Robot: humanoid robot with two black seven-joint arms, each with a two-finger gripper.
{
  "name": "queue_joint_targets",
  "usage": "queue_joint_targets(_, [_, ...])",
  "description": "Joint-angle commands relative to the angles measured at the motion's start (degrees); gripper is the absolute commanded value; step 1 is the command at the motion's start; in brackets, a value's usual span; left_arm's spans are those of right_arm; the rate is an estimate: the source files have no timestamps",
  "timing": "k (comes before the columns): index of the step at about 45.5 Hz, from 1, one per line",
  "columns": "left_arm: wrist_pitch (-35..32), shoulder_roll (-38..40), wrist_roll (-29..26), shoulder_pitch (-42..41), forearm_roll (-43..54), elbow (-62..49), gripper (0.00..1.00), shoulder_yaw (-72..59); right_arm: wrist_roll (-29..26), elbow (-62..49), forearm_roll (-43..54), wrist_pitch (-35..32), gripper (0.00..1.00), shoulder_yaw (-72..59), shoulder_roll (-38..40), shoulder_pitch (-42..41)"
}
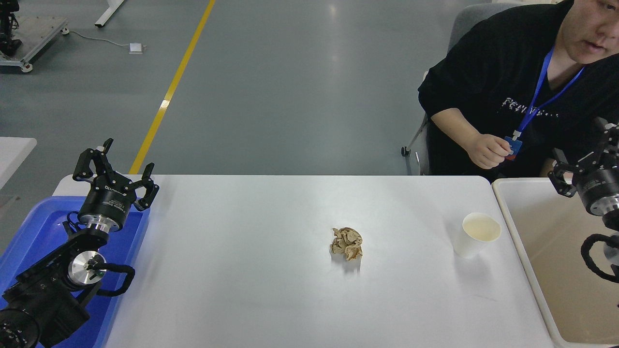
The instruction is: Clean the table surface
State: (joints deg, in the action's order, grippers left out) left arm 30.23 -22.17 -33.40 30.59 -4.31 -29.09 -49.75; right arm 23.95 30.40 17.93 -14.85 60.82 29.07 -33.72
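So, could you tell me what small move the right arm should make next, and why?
Probably swing the right gripper left toward the white paper cup, the nearest litter on the table surface; it hangs over the beige tub, holding nothing visible.

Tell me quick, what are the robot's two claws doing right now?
Left gripper: open, holding nothing, over the blue tray.
Right gripper: holding nothing, over the beige tub; open or shut cannot be told.

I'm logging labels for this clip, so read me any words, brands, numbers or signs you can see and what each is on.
White print on the left claw's black wrist: too small to read.
White lettering on the person's black shirt: partly hidden by the lanyard, not readable.
Paper cup, crumpled brown paper, blue tray, beige tub: no text visible.
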Motion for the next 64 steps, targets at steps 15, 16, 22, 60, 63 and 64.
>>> queue_joint_targets(15, [0.0, 0.02, 0.0, 0.0, 0.0, 0.0, 1.0, 0.0, 0.04, 0.01, 0.0, 0.0, 0.99, 0.0, -0.15, -0.3])
queue_joint_targets(16, [0.0, -0.06, 0.0, 0.0, 0.0, 0.0, 1.0, 0.0, -0.04, 0.01, 0.0, 0.0, 0.99, 0.0, -0.15, -0.3])
queue_joint_targets(22, [0.0, 0.02, 0.0, 0.0, 0.0, 0.0, 1.0, 0.0, 0.05, 0.01, 0.0, -0.09, 0.99, 0.18, -0.24, -0.21])
queue_joint_targets(60, [0.0, 0.02, 0.0, 0.0, 0.0, 0.0, 1.0, 0.0, -0.04, -0.52, 0.0, 0.0, 0.99, -0.17, 0.2, -1.88])
queue_joint_targets(63, [0.0, 0.02, 0.0, 0.0, 0.0, 0.0, 1.0, 0.0, -0.04, -0.61, 0.0, 0.26, 0.99, -0.17, 0.29, -2.14])
queue_joint_targets(64, [0.0, -0.06, 0.0, 0.0, 0.0, 0.0, 1.0, 0.0, -0.04, -0.61, 0.0, 0.26, 0.99, -0.17, 0.29, -2.23])
